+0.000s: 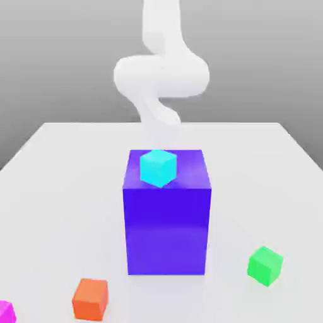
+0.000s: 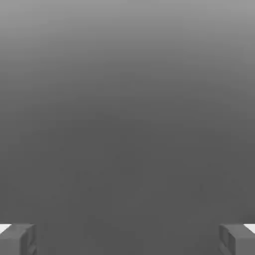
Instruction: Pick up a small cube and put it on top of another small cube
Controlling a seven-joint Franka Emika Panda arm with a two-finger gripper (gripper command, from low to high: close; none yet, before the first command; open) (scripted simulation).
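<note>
**Cubes not touched yet, lots to slip up on**

Cyan cube (image 1: 157, 167) sits on top of big blue block (image 1: 166, 212), near its front edge, turned a bit cornerwise. Green cube (image 1: 265, 265) down on white table (image 1: 57, 189), off to exterior view's right of block. Orange cube (image 1: 90, 299) low on exterior view's left, pink cube (image 1: 5, 311) at far corner, half cut off by frame edge.

Gripper (image 2: 127, 239) seen in hand view w/ fingers (image 2: 17, 239) spread as wide as can be, nothing btw them, only plain grey ahead. White arm (image 1: 161, 76) up behind block, well apart from every cube.

Could go wrong, prob:
- Cyan cube turned, so squeeze on corners not flat sides = twist or pop out.
- Bump from side = cube pushed off block's edge, down to table.
- Arm low on way to green or orange = knock into tall block.
- Small top to land on; drop a bit off-centre or let go too high = cube tips off, both roll.
- Pink cube at table edge, easy to shove off.
</note>
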